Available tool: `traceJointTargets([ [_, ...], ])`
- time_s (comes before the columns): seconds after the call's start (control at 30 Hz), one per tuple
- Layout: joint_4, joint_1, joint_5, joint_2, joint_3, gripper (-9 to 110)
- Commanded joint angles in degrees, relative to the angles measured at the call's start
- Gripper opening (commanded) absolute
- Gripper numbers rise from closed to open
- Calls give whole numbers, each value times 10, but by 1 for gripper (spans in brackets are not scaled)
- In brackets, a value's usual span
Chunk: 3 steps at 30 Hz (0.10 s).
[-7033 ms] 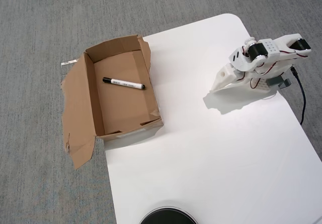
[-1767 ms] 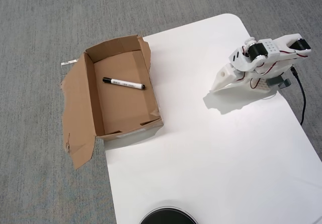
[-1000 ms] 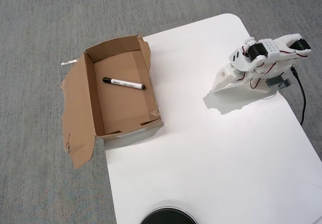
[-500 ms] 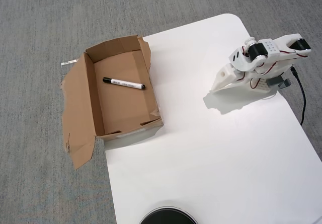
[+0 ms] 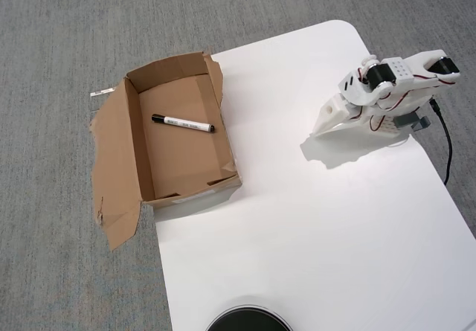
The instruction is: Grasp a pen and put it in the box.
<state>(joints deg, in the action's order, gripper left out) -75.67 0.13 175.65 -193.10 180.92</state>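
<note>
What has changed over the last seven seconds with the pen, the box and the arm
Nothing visibly changed. The pen lies inside the box as before, and the gripper stays folded near the table's right edge in the overhead view.

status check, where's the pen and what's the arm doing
Gripper folded at the table's far right, holding nothing; it's shut. Pen lying flat inside the box. Nothing in the way.
</note>
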Motion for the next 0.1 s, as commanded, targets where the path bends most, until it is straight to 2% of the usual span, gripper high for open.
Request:
traceJointTargets([
  [0.0, -18, -2, -1, -34, 15, 1],
  [0.07, -18, -2, -1, -34, 15, 1],
])
